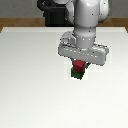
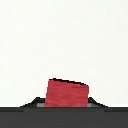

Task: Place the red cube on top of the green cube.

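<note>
The red cube (image 1: 78, 67) sits directly over the green cube (image 1: 76, 75), near the middle of the white table; much of the green cube shows under the red one. My gripper (image 1: 79, 64) hangs straight above them and is shut on the red cube. In the wrist view the red cube (image 2: 67, 93) fills the space between my dark fingertips (image 2: 31, 103), slightly tilted. The green cube is hidden beneath it there. I cannot tell whether the red cube rests on the green one or hovers just above it.
The white table (image 1: 30, 80) spreads all around the cubes. The robot's dark base (image 1: 55, 15) stands at the far edge, in front of a brown strip of floor.
</note>
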You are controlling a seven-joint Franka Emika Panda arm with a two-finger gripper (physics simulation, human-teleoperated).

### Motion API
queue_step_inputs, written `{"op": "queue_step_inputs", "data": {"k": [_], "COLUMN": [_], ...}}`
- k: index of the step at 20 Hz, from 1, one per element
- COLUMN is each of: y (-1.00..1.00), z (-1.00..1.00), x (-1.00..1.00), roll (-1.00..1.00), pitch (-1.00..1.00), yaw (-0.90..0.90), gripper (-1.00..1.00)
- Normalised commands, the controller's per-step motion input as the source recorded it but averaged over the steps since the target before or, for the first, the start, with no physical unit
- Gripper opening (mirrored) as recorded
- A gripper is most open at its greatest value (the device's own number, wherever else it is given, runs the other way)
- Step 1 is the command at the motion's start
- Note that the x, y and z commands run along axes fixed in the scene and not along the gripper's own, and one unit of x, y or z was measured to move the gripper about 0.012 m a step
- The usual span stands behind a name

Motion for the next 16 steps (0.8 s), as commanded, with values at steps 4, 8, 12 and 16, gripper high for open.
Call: {"op": "queue_step_inputs", "data": {"k": [4, 8, 12, 16], "y": [0.0, 0.0, 0.0, 0.0], "z": [0.0, 0.0, 0.0, 0.0], "x": [0.0, 0.0, 0.0, 0.0], "roll": [0.0, 0.0, 0.0, 0.0], "pitch": [0.0, 0.0, 0.0, 0.0], "yaw": [0.0, 0.0, 0.0, 0.0], "gripper": [1.0, 1.0, 1.0, 1.0]}}
